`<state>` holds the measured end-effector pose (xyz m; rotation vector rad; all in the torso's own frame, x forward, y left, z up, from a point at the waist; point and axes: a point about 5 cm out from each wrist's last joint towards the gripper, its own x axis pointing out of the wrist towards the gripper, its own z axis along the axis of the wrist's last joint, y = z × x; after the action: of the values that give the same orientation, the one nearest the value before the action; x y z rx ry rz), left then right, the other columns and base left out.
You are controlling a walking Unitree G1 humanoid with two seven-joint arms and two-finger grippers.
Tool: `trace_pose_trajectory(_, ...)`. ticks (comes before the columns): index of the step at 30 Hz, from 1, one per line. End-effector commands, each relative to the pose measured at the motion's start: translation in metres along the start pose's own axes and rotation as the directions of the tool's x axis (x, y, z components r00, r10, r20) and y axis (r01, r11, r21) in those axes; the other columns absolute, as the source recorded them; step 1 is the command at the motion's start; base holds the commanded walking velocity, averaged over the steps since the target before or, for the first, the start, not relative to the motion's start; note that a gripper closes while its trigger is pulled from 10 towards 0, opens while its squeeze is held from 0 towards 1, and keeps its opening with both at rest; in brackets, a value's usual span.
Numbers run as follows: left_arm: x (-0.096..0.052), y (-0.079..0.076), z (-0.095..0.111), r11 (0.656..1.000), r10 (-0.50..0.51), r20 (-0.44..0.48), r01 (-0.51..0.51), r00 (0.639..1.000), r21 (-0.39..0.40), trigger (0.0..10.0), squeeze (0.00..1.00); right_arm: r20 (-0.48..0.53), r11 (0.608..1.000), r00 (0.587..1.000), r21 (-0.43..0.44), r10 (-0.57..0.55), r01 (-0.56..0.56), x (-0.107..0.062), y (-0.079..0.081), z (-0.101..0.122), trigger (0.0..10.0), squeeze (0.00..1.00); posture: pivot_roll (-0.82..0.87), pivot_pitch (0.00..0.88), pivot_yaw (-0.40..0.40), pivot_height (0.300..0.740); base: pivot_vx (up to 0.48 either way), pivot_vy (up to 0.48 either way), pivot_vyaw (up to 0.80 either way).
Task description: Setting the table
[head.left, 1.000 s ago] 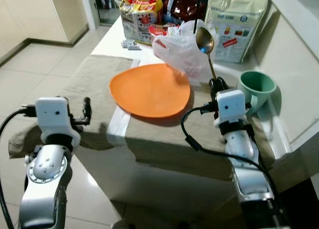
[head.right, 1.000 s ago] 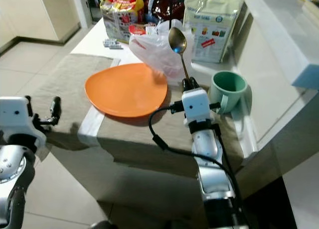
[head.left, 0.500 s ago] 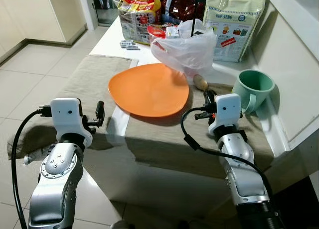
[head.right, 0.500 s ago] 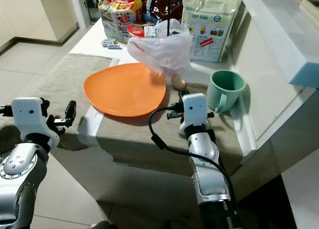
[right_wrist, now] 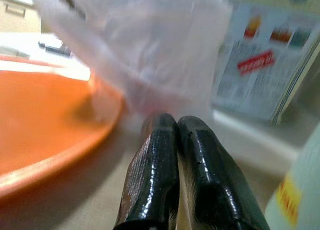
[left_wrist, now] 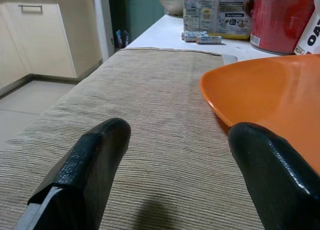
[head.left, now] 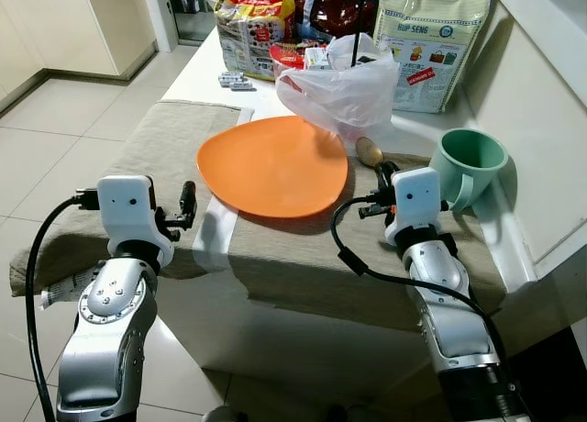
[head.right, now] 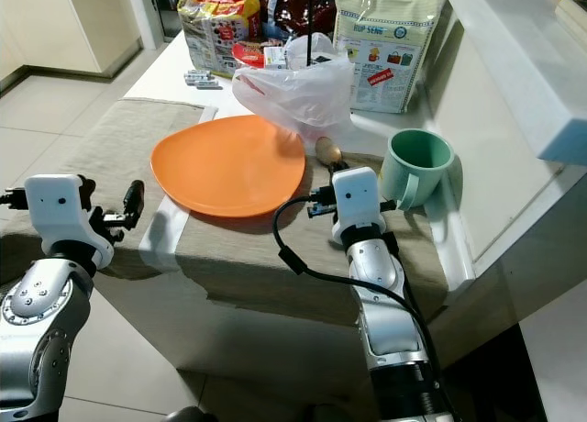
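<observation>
An orange plate (head.left: pixel 273 163) lies on the beige cloth runner (head.left: pixel 165 138). Right of it stands a green mug (head.left: pixel 470 165). Between plate and mug my right gripper (head.left: pixel 385 172) is low over the cloth, shut on the handle of a metal spoon (head.left: pixel 369 150), whose bowl points toward the far side by the plastic bag. In the right wrist view the two fingers (right_wrist: pixel 160 155) press together on the thin handle. My left gripper (head.left: pixel 188 202) hovers open at the runner's near edge, left of the plate, nothing between its fingers (left_wrist: pixel 90 160).
A white plastic bag (head.left: pixel 344 87) sits just behind the plate. A large printed sack (head.left: pixel 431 37), snack packets (head.left: pixel 252 27) and a red pot (left_wrist: pixel 280 20) crowd the far end. A raised ledge runs along the right. Tiled floor lies to the left.
The spoon, held upright and high a second ago, has come down flat beside the plate, still in my right gripper. My left gripper has moved right, closer to the plate.
</observation>
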<state>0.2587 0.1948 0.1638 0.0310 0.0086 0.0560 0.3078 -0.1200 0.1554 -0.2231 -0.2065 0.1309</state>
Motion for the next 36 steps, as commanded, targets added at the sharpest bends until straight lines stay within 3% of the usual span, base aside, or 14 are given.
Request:
trace_pose_trajectory(1, -0.001, 0.0, 0.001, 1.0, -0.003, 0.001, 0.003, 1.0, 0.004, 10.0, 0.0, 0.108, 0.999, 0.994, -0.03, -0.012, 0.015, 0.013, -0.002, 0.024, 10.0, 0.0, -0.02, 0.072, 0.02, 0.74, 0.0, 0.0, 0.0)
trace_pose_trajectory(8, -0.001, -0.004, 0.004, 0.999, -0.026, 0.014, 0.026, 1.0, 0.02, 10.0, 0.0, 0.264, 0.999, 0.964, -0.046, 0.031, -0.02, 0.024, 0.01, 0.056, 10.0, 0.0, -0.01, 0.067, 0.025, 0.74, 0.0, 0.0, 0.0)
trace_pose_trajectory(14, -0.002, -0.002, 0.005, 1.0, -0.021, 0.016, 0.02, 1.0, 0.02, 10.0, 0.0, 0.291, 0.997, 0.954, -0.051, 0.071, -0.058, 0.02, 0.022, 0.059, 10.0, 0.0, 0.0, 0.067, 0.024, 0.74, 0.0, 0.0, 0.0)
trace_pose_trajectory(21, -0.001, -0.001, 0.007, 0.999, -0.022, 0.023, 0.021, 1.0, 0.033, 10.0, 0.0, 0.292, 0.998, 0.954, -0.044, 0.063, -0.052, 0.021, 0.023, 0.057, 10.0, 0.0, 0.0, 0.068, 0.027, 0.74, 0.0, 0.0, 0.0)
trace_pose_trajectory(28, 0.001, -0.002, 0.006, 0.999, -0.028, 0.019, 0.028, 0.999, 0.035, 10.0, 0.0, 0.241, 0.999, 0.97, -0.033, 0.04, -0.033, 0.02, 0.019, 0.048, 10.0, 0.0, -0.01, 0.072, 0.034, 0.74, 0.0, 0.0, 0.0)
trace_pose_trajectory(33, 0.0, -0.002, 0.006, 0.999, -0.036, 0.014, 0.036, 0.999, 0.035, 10.0, 0.0, 0.05, 0.999, 0.998, -0.01, -0.048, 0.049, 0.021, 0.008, 0.016, 10.0, 0.0, -0.01, 0.075, 0.043, 0.74, 0.0, 0.0, 0.0)
trace_pose_trajectory(36, 0.0, -0.002, 0.006, 0.999, -0.04, 0.01, 0.04, 0.999, 0.037, 10.0, 0.0, 0.015, 0.998, 0.998, 0.014, -0.06, 0.06, 0.019, 0.008, 0.013, 10.0, 0.0, -0.01, 0.076, 0.044, 0.74, 0.0, 0.0, 0.0)
